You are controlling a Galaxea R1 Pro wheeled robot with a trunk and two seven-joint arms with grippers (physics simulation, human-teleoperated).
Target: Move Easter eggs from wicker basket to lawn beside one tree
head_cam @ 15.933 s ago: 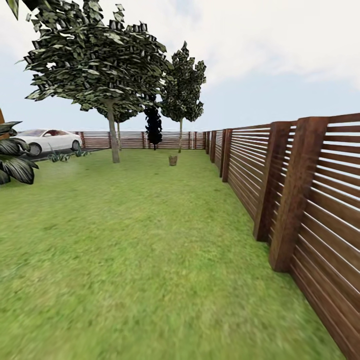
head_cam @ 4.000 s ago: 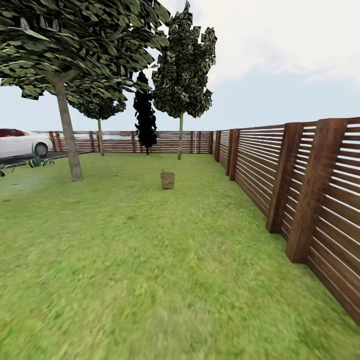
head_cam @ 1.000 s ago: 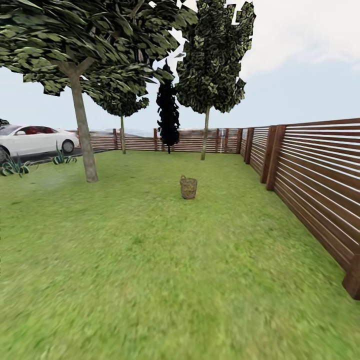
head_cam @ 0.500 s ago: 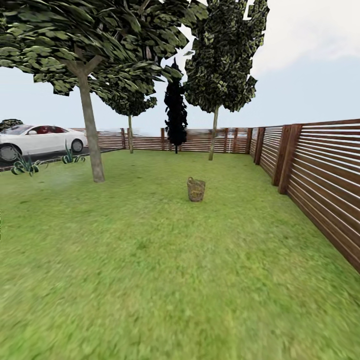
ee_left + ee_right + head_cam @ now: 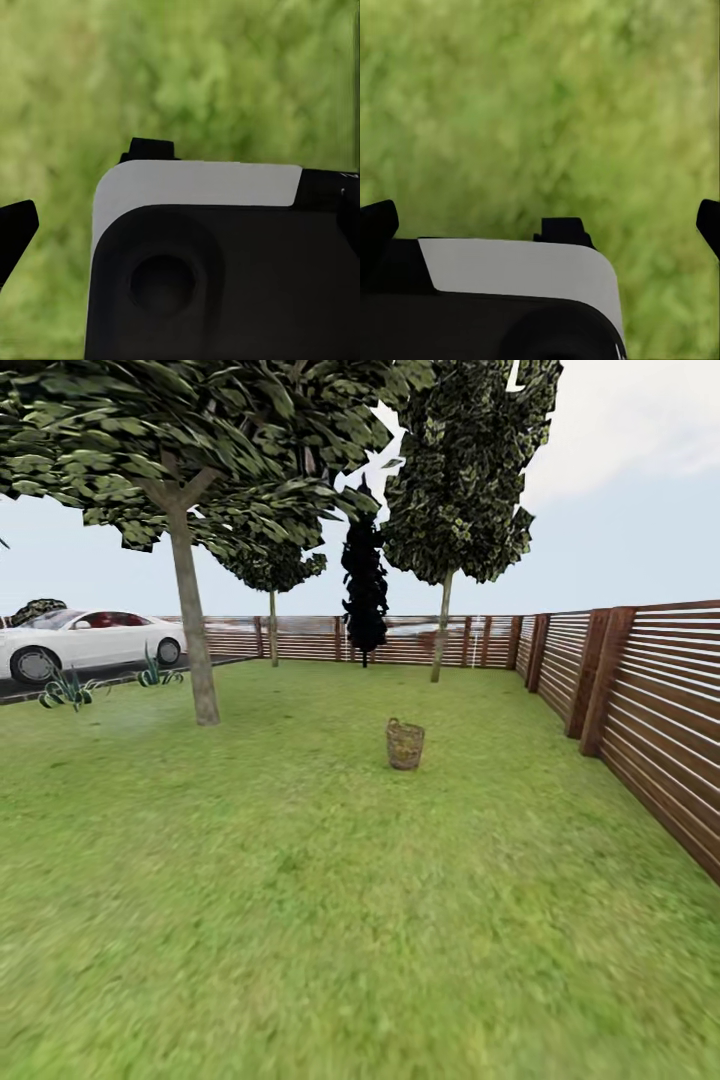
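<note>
The small round brown wicker basket [image 5: 405, 745] stood mid-frame, far ahead on the green lawn [image 5: 300, 920]; neither pincer's opening could be told.

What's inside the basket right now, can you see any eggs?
No eggs can be made out. The basket stands on the lawn well ahead, small in the head view; its woven side and handle show, but its inside is hidden at this angle.

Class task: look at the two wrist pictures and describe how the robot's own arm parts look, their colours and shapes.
Above the lawn, each wrist shows a black housing with a rounded white panel. The left one has a round dark recess. Black finger tips show at the picture edges. No cables, but small white markings.
</note>
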